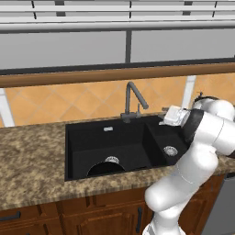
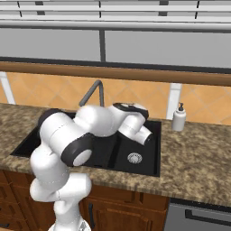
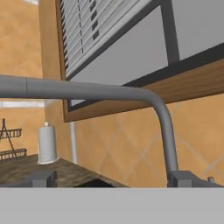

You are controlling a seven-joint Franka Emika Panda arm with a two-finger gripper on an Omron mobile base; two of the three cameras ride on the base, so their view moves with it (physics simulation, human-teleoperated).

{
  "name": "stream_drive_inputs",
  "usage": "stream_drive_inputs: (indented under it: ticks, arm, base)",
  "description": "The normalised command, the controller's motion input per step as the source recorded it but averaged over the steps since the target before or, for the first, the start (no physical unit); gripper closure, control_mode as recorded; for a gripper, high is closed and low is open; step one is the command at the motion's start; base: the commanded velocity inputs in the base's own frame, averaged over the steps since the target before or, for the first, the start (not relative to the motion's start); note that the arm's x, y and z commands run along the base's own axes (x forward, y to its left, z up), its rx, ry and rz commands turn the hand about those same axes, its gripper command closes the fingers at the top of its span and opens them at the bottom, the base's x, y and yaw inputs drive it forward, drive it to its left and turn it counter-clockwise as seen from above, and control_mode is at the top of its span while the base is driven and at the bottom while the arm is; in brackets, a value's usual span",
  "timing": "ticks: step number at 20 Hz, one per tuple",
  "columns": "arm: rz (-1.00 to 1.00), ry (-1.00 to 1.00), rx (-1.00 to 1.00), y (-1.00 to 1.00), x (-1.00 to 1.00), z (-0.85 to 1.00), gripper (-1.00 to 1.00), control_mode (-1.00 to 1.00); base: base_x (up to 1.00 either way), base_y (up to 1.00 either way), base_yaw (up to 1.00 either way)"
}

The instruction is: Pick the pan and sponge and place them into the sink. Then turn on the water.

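The black pan (image 1: 103, 170) lies in the large basin of the black sink (image 1: 73, 137), against its front wall. The sponge and the water are out of view. My gripper (image 1: 165, 118) hovers over the divider at the back of the sink, just right of the grey faucet (image 1: 133, 98). In the hand view the fingertips (image 3: 188, 178) stand wide apart, so my gripper (image 3: 114, 180) is open and holds nothing. The faucet pipe (image 3: 162, 118) rises close ahead and bends across the view. In the right base view my arm covers much of the sink (image 2: 155, 149).
A white soap bottle (image 2: 179, 117) stands on the counter right of the sink. A paper towel roll (image 3: 47, 144) and a wire rack (image 3: 11, 142) sit farther along the counter. Tiled wall and a wooden sill lie behind the faucet.
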Motion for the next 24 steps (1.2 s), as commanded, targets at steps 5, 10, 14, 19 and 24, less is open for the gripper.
stream_drive_inputs:
  ticks: [5, 10, 14, 19, 24]
  arm:
    - [-0.02, -0.02, -0.02, 0.02, 0.30, -0.16, -1.00, -1.00]
    - [-0.03, -0.01, -0.05, 0.04, 0.35, -0.03, -1.00, -1.00]
    - [-0.01, -0.02, -0.03, 0.00, 0.28, -0.01, -1.00, -1.00]
    - [-0.01, -0.03, 0.00, 0.12, 0.00, -0.03, -1.00, -1.00]
    - [-0.04, -0.08, -0.02, 0.30, 0.03, 0.00, -1.00, -1.00]
  base:
    - [0.00, 0.00, 0.00]
    - [0.00, 0.00, 0.00]
    - [0.00, 0.00, 0.00]
    - [0.00, 0.00, 0.00]
    - [0.00, 0.00, 0.00]
